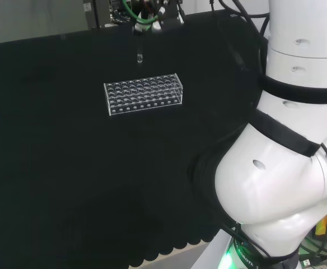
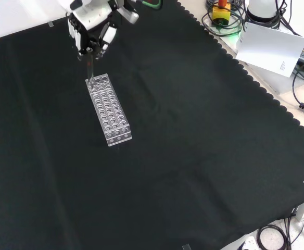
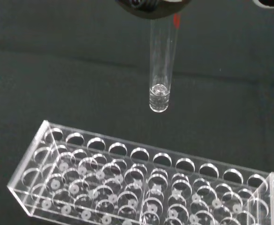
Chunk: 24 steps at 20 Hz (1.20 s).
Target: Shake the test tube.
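Hand [image 2: 92, 32] at the far end of the bench [image 2: 193, 156], fingers pinched on the top of the test tube [image 3: 161, 70]; tube upright, clear of the rack [image 1: 144, 93], its rounded base hanging above and just beyond the rack's edge; a little clear liquid in the base; rack holes appear empty.

This was a robotics lab set up for chemistry handling: a tabletop [image 2: 193, 156] draped in black scallop-edged cloth carried a clear plastic test-tube rack [image 2: 109, 110], a glass test tube [image 3: 161, 70] hung above it, and cables [image 2: 225, 21] and electronics lay bundled at the edge.
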Tool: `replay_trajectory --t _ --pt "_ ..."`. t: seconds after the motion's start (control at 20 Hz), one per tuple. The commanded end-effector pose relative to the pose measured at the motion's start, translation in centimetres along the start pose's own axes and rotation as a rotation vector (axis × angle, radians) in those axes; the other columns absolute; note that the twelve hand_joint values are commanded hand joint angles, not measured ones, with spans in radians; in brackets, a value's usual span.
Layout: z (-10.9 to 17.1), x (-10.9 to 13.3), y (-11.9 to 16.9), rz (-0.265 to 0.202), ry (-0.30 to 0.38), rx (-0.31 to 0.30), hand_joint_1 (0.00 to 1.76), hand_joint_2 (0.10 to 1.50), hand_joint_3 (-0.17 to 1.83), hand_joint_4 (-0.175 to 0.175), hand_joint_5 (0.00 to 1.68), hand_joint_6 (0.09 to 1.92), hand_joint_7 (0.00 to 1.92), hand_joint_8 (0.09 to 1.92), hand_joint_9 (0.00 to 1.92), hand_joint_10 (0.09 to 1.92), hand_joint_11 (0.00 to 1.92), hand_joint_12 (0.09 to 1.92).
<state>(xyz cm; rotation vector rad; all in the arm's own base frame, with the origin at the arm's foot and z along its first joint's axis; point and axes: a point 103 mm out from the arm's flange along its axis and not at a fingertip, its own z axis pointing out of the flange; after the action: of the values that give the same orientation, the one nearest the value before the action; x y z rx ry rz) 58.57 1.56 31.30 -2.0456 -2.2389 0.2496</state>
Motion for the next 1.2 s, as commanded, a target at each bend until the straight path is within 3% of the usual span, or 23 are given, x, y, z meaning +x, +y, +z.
replay_trajectory --t 0.05,0.2,0.3,0.45,0.55,0.65,0.95,1.2 --pt "-3.7 -0.2 -2.2 -0.004 0.023 -0.045 1.25 1.03 -0.17 -0.175 1.50 0.09 1.61 0.65 1.63 0.54 1.22 0.90" --pt "-4.1 0.2 -2.8 -0.010 0.035 -0.050 1.24 1.02 -0.17 -0.175 1.53 0.09 1.70 0.56 1.64 0.52 1.23 0.90" --pt "-4.1 0.7 -2.9 -0.020 0.043 -0.049 1.29 1.06 -0.17 -0.175 1.43 0.09 1.43 0.73 1.63 0.51 1.22 0.89" --pt "-3.9 2.0 -2.9 -0.040 0.069 -0.046 1.31 1.08 -0.17 -0.175 1.39 0.09 1.30 0.82 1.62 0.51 1.21 0.89" --pt "-3.9 3.2 -2.7 -0.057 0.097 -0.048 1.27 1.04 -0.17 -0.175 1.48 0.09 1.53 0.71 1.63 0.52 1.22 0.90" --pt "-3.9 4.6 -2.3 -0.070 0.134 -0.055 1.25 1.02 -0.17 -0.175 1.52 0.09 1.65 0.62 1.64 0.52 1.23 0.90" --pt "-5.2 8.7 -1.2 -0.109 0.259 -0.098 1.24 1.02 -0.17 -0.175 1.54 0.09 1.71 0.54 1.64 0.51 1.24 0.89" --pt "-5.8 10.0 -0.4 -0.134 0.240 -0.112 1.24 1.02 -0.17 -0.175 1.54 0.09 1.72 0.54 1.65 0.51 1.24 0.89"
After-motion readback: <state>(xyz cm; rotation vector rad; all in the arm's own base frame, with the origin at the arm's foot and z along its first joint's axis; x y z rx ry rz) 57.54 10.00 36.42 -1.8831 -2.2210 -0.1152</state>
